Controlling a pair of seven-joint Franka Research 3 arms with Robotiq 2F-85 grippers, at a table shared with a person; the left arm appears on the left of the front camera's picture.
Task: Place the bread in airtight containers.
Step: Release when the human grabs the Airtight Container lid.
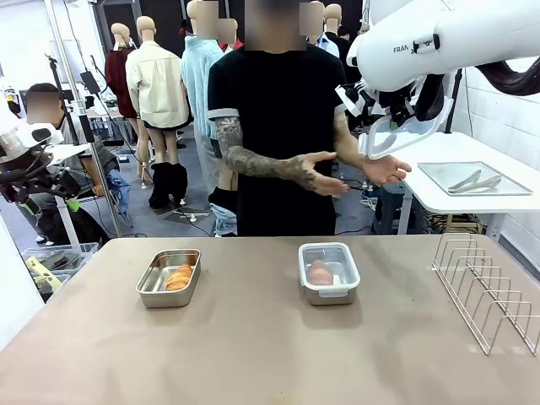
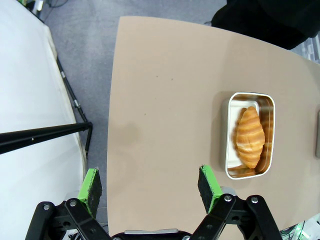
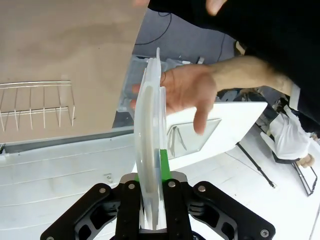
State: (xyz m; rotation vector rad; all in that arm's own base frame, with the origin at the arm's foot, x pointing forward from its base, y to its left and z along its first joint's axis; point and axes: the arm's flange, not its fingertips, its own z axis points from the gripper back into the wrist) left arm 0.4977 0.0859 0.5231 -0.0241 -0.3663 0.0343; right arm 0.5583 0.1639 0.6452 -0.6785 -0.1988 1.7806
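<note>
Two steel containers stand on the brown table. The left container [image 1: 148, 284] is uncovered and holds a croissant [image 1: 178, 277]. The right container [image 1: 347, 279] has a clear lid on it, and a round bread roll shows through. In the left wrist view my left gripper [image 2: 150, 184] hangs open above bare table, with the uncovered container [image 2: 269, 150] and its croissant [image 2: 249, 136] off to the right. My right gripper [image 3: 150, 175] is shut on another clear lid [image 3: 149, 130], held high at the far right [image 1: 403, 135]. The person's open hand [image 1: 384, 169] is just below that lid.
A wire rack [image 1: 489, 291] stands on the table's right side. Behind it, a white side table carries a flat steel tray [image 1: 439, 179] with tongs. The person stands at the far edge, both forearms stretched toward the right. My left arm [image 1: 25, 160] waits off the table's left edge.
</note>
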